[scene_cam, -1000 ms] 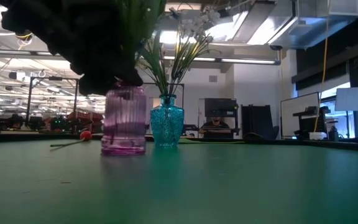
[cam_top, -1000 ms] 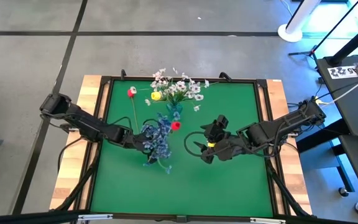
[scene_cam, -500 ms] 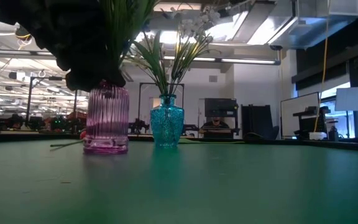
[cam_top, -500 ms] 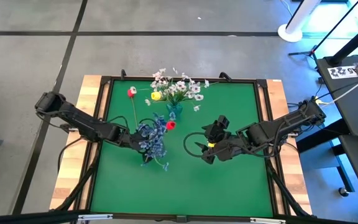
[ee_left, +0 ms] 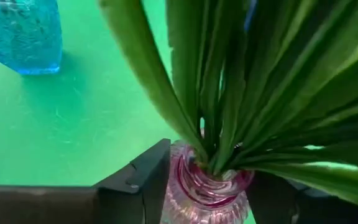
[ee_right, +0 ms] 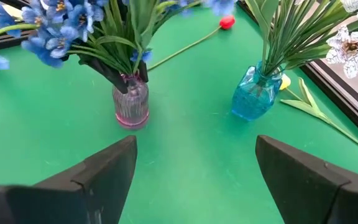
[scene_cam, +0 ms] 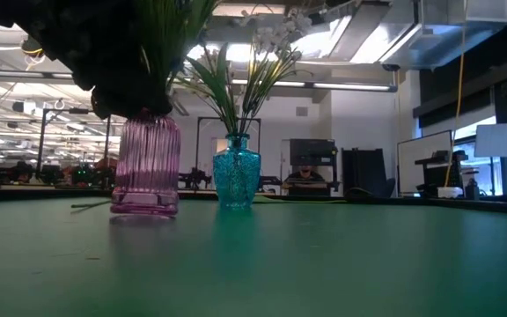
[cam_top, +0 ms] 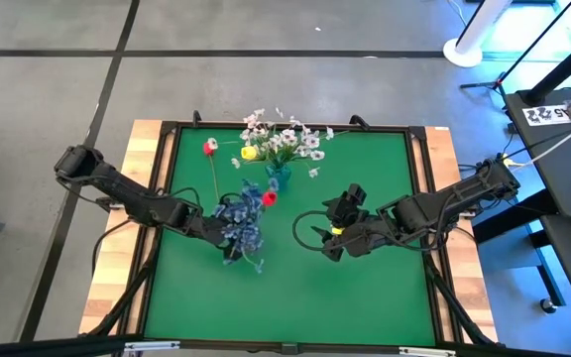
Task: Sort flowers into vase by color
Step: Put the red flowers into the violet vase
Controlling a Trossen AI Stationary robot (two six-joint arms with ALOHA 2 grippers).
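No writing can be read. The left pincer (ee_left: 207, 186) is clamped on the neck of the pink vase (scene_cam: 145, 176) of blue flowers (cam_top: 238, 220). The right pincer (ee_right: 194, 177) hangs wide apart, empty. Farther off on the green tabletop (cam_top: 365, 288), the blue vase (scene_cam: 237, 172) holds white flowers (cam_top: 285, 134); a red flower (cam_top: 209, 148) and a yellow one (cam_top: 249, 153) lie beside it.

Light fell evenly from above in the high view, leaving the green table (cam_top: 365, 288) bright with only faint shadows. In the low view, ceiling lights (scene_cam: 341, 40) glared behind the flowers, turning the left gripper into a dark silhouette, and the near tabletop was soft. In the left wrist view, the leaves (ee_left: 241, 81) just beyond the fingers (ee_left: 145, 183) were blurred. The right wrist view was bright and sharp.
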